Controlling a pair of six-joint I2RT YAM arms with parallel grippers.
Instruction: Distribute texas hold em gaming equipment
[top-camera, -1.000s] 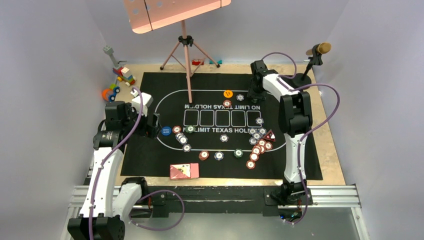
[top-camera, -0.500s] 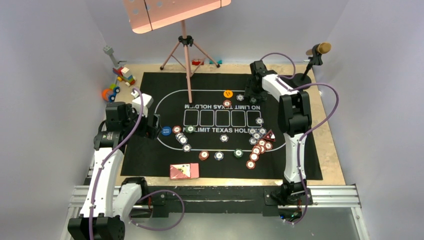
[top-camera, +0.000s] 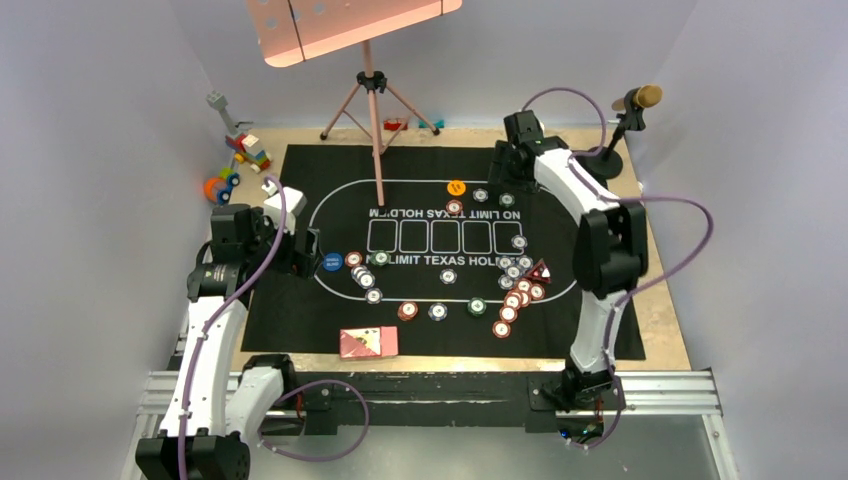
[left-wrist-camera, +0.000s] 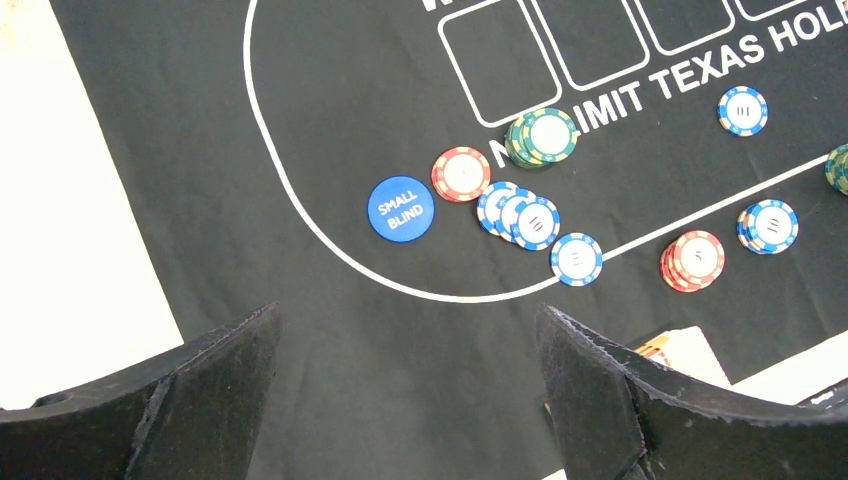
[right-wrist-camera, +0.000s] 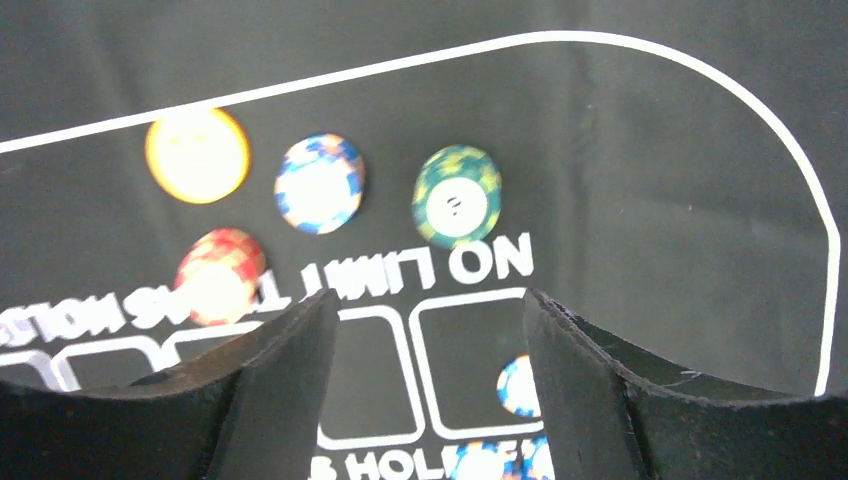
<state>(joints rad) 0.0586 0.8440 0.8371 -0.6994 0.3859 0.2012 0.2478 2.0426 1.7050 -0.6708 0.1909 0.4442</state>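
Poker chips (left-wrist-camera: 520, 215) at the left end of the felt mat (top-camera: 280, 320) form a short overlapping row just beside the blue small-blind disc (left-wrist-camera: 400, 208). The left gripper (left-wrist-camera: 405, 345) hangs over the mat's left edge with its jaws spread fully wide and nothing between them. Disc and row lie straight ahead of its fingers, toward the mat's centre. The card box (top-camera: 368, 342) sits at the near edge, between the two arms. The main heap (top-camera: 515, 285) of chips lies near the right end, close in front of the right arm's base. At the far end, the right gripper (right-wrist-camera: 430, 305) hovers with jaws parted and empty. A green chip (right-wrist-camera: 456, 195) lies flat on the felt just ahead of the gap, a blue-white chip (right-wrist-camera: 320, 183) and the orange disc (right-wrist-camera: 197, 155) beside it. Judgement: the heap is the right arm's by nearness, well back from where that gripper now stands
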